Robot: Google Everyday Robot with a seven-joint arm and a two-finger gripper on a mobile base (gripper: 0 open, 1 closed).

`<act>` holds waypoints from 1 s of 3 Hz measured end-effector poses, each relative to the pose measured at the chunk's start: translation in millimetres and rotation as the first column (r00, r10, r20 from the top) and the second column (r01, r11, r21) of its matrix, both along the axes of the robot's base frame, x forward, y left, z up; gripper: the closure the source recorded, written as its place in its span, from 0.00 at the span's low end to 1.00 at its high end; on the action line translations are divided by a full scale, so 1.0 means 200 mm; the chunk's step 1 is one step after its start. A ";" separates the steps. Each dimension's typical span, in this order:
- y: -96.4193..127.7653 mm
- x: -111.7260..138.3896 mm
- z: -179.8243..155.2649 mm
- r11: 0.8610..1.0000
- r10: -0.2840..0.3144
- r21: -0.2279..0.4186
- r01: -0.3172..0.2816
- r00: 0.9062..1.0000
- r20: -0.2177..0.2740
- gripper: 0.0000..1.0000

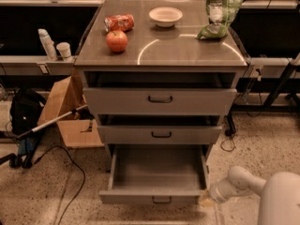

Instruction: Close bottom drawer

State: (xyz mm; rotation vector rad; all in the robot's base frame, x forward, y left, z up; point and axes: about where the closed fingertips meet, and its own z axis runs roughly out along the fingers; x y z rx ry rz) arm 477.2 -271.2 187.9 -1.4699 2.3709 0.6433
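**Bottom drawer wide open, gripper low at its right front corner**

The bottom drawer (140, 197) of the grey cabinet (159, 101) is pulled far out, below the middle drawer (159, 135). A push on this one corner may twist the drawer on its rails and jam it, or the gripper (206, 199) may slide off past the front. The gripper is just beside that corner, perhaps touching it. I cannot tell if it is open or closed, and I see nothing held in it.
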 end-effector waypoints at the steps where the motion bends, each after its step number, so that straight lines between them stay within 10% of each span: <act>1: 0.04 0.12 0.02 1.000 0.012 -0.025 -0.011 1.000 0.022 1.00; 3: 0.05 0.15 -0.02 1.000 0.013 -0.006 -0.013 1.000 0.026 1.00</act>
